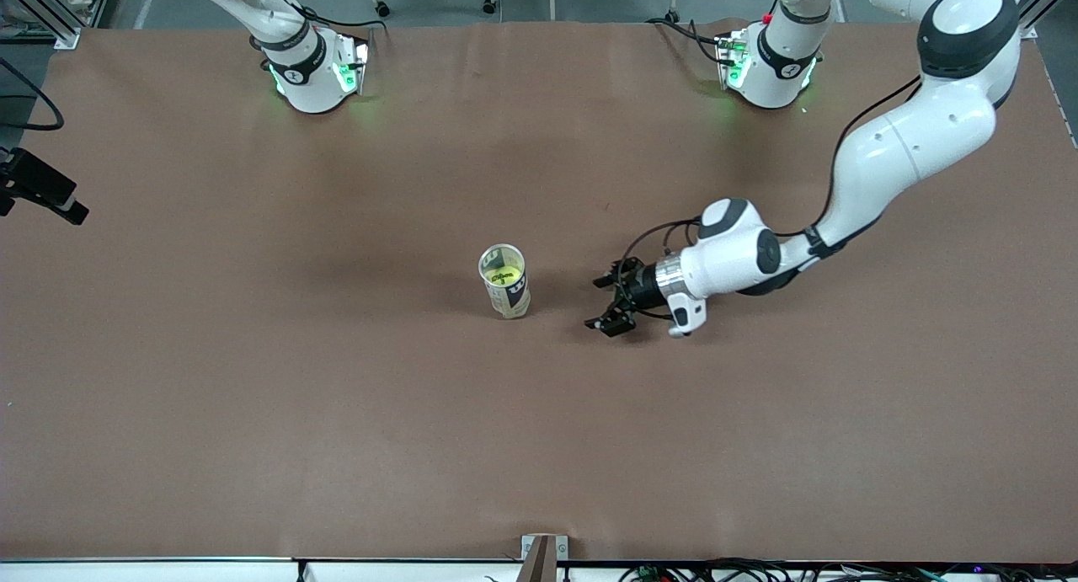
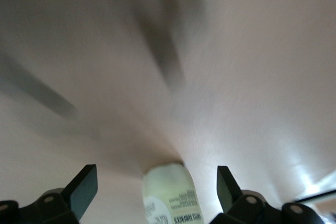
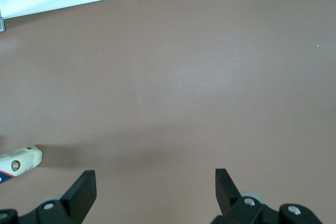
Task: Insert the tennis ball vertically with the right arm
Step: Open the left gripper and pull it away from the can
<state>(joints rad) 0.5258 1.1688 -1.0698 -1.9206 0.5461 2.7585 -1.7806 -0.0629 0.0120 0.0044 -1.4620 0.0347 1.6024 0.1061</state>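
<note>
While both grippers stand with jaws wide apart and empty, I judge the insertion done: the tennis ball [image 1: 504, 275] already sits inside the clear ball can [image 1: 505, 281], which stands upright mid-table.

Left gripper [image 1: 608, 303] is low, just above the table [image 1: 253, 397], well beside the can toward the left arm's end, wrist tilted about halfway and fingers aimed at the can. Its own wrist view shows the can [image 2: 170, 192] between the spread fingers [image 2: 81, 187], apart from both.

Right gripper [image 3: 152, 192] hangs high over bare tabletop (its fingers show at the left edge from the front). Can visible at the edge of its wrist view [image 3: 21, 160].

Next move, as I read it: back the left arm off without nudging the can; the right arm waits.
</note>
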